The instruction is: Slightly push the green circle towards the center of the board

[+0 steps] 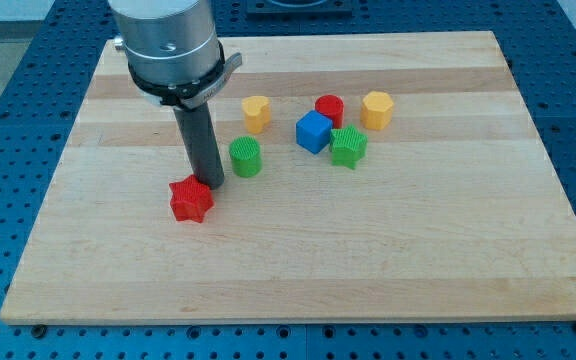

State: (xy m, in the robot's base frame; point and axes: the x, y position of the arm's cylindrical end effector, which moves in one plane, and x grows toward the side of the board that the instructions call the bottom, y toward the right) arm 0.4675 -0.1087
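Observation:
The green circle (245,156) stands left of the board's middle. My tip (209,183) rests on the board just to its lower left, a small gap apart, and just above the red star (191,200). The rod rises from the tip to the arm's silver head at the view's top left. To the right sit a yellow block (256,113), a blue cube (313,132), a red circle (329,109), a green star (348,147) and a yellow hexagon (377,110).
The wooden board (368,250) lies on a blue perforated table. The blue cube, red circle and green star stand close together right of the green circle.

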